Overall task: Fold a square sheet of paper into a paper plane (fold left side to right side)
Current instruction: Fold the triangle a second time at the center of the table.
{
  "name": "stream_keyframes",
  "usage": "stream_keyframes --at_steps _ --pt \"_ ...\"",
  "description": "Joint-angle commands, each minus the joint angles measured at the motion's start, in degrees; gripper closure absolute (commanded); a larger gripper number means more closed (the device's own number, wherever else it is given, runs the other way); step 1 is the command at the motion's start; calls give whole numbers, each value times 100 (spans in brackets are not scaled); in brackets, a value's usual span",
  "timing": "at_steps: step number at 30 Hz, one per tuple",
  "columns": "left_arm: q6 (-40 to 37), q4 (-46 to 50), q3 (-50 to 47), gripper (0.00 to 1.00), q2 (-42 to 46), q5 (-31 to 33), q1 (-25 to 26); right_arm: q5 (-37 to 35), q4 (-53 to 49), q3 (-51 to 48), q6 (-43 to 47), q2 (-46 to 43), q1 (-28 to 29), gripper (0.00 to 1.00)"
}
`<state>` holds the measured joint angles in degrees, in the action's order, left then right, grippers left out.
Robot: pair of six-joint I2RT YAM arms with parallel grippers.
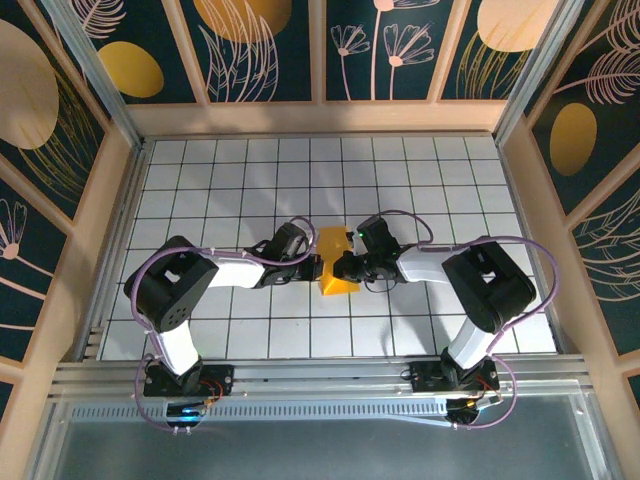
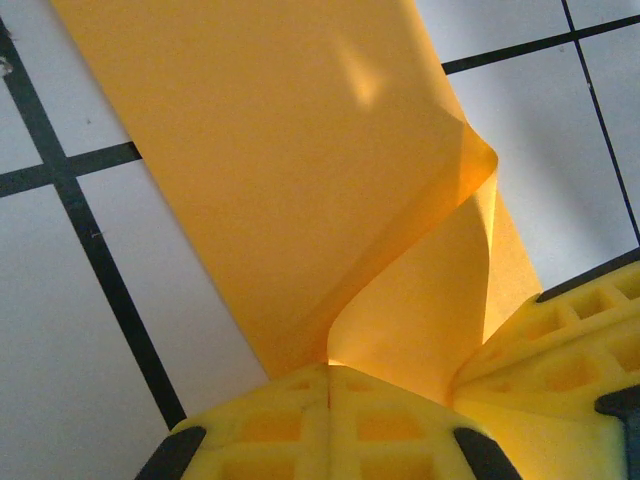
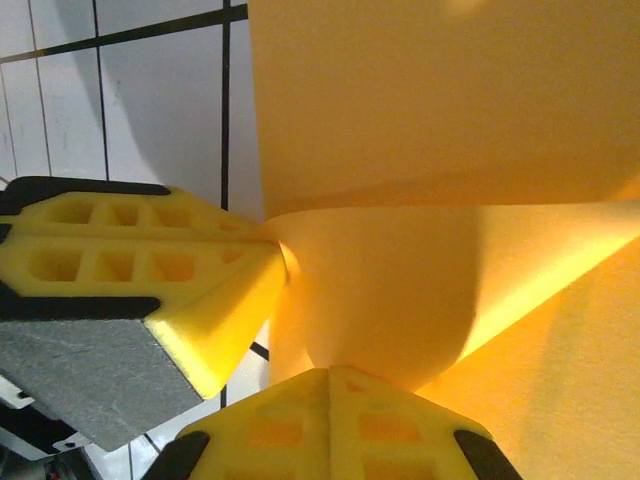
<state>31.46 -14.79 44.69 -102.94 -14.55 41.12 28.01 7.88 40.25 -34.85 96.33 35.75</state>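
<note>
The left arm (image 1: 235, 270) and the right arm (image 1: 430, 266) rise from their bases at the near edge, bend back at the elbow and stretch inward, forearms low and almost level. The left hand (image 1: 312, 268) points right and the right hand (image 1: 347, 268) points left, their tips nearly meeting in the middle. On each hand the yellow fingers (image 2: 290, 425) are pressed together, pinching the sheet of paper (image 1: 338, 286).

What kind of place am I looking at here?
Probably a purpose-built robot test cell, not a home or workshop: a white grid-tiled table, wood-framed wall panels printed with leaves and flowers on three sides, and an aluminium rail along the near edge.
</note>
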Motion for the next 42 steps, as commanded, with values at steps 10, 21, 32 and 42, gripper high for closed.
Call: stream_keyframes --at_steps 10,21,32,42 --pt "-123 468 63 100 -244 155 -46 -208 -273 53 120 130 40 100" --pt "139 372 187 87 114 114 -45 -331 -436 -50 42 192 42 100" --pt "281 942 117 78 1384 370 -45 -296 -366 -88 -4 205 44 100" --pt "1534 -782 -982 94 1645 -1344 33 -279 -375 -87 15 226 46 100"
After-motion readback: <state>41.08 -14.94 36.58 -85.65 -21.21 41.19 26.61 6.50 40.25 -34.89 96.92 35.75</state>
